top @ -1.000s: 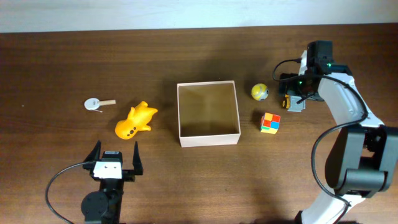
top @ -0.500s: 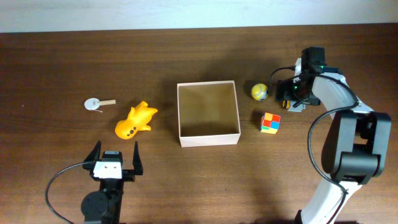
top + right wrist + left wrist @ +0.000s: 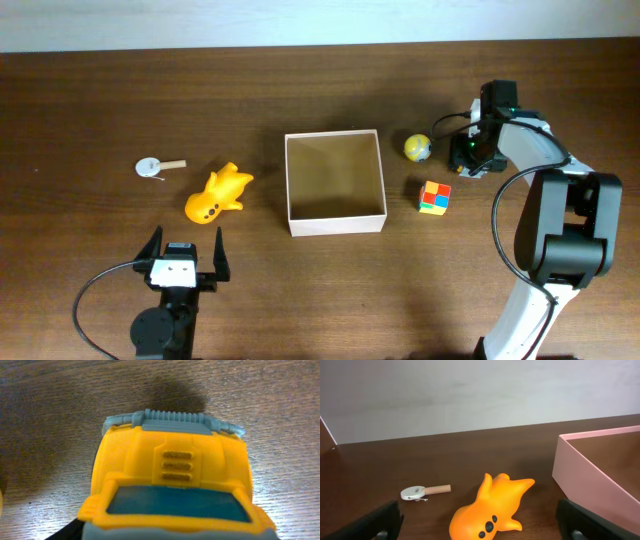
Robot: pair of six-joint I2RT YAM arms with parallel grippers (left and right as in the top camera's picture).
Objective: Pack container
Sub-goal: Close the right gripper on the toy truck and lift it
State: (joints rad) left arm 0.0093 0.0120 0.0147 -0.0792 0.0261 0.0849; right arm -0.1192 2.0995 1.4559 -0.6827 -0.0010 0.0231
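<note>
- One toy first: square your right fingers (image 3: 468, 157) over the yellow truck (image 3: 172, 485); they are open, but I cannot tell their exact spread or whether they are moving.
- Your left fingers (image 3: 376, 521) rest spread, empty.
- The container (image 3: 336, 224) sits mid counter (image 3: 100, 100), past the ball (image 3: 417, 147).

The dark brown wooden table (image 3: 40, 410) is showing matt grain. The yellow-and-grey plastic toy truck (image 3: 172, 480) is looking smooth.
</note>
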